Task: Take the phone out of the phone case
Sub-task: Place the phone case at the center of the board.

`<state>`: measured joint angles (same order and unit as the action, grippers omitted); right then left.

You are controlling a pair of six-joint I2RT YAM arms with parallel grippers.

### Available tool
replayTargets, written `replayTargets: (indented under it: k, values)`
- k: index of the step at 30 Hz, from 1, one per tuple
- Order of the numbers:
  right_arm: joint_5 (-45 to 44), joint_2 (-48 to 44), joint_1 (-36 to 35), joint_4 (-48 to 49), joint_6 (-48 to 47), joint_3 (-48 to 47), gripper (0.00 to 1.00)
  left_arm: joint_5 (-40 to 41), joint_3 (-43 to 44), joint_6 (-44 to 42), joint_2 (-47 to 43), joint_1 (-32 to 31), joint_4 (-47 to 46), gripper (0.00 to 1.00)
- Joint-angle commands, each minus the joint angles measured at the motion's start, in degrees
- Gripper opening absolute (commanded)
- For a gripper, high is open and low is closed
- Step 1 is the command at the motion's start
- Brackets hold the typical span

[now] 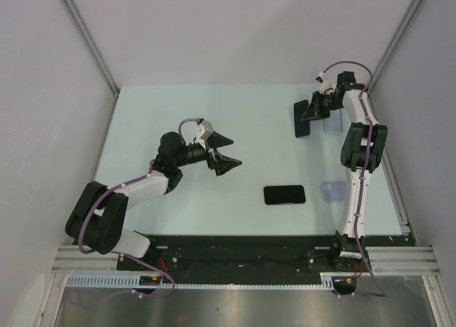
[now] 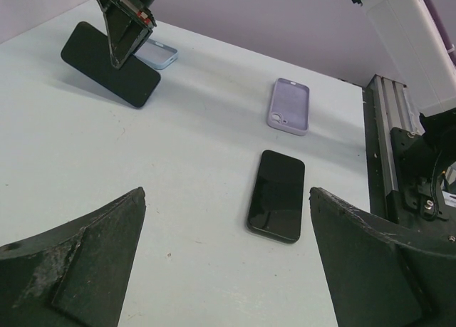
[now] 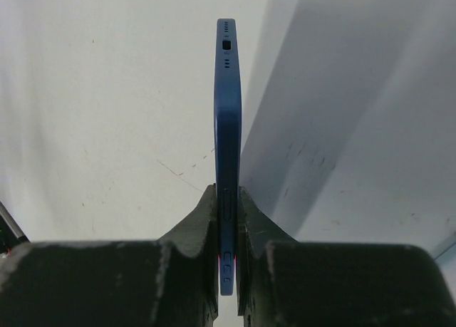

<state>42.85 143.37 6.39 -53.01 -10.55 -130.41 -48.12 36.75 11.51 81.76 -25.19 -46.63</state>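
On the left of the pale table (image 1: 178,106), the left gripper (image 1: 235,152) hangs above the surface with its jaws spread as wide as they go and nothing between them; in its wrist view the two dark, scuffed fingers (image 2: 85,263) frame the tabletop. Right of it, towards the near edge, a black phone (image 1: 284,194) lies flat, screen up and glossy, with no case on it. Just to its right lies a lavender case (image 1: 333,191), empty, its inner side up and its camera cut-out at one end. Further right and towards the back of the table, the right gripper (image 1: 308,112) is clamped tight on a dark blue phone (image 1: 301,119), gripping it by its broad faces near one end. Seen edge-on from the right wrist, this phone is a slim, matte blue slab with side buttons close to the fingertips (image 3: 206,213) and a charging port flanked by small speaker holes at the far end — bare, with no case around it. From the left wrist view it sits tilted, its broad dark face slanting down towards the table; whether its low end touches the surface cannot be told. Just beside it on the right, a pale blue case (image 1: 333,120) lies flat on the table — apart from the phone.
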Motion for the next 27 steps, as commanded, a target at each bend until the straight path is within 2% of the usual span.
replayTargets:
  k: [1,27]
  values:
    - [-2.6,2.6,0.1,-0.2,0.5,-5.5,0.00,0.4,-0.3,-1.3,0.2,0.2,-1.9,1.00]
    - [-1.8,4.9,0.9,-0.2,1.0,-6.4,0.03,0.0,-0.9,-2.7,-1.0,0.2,-2.0,1.00]
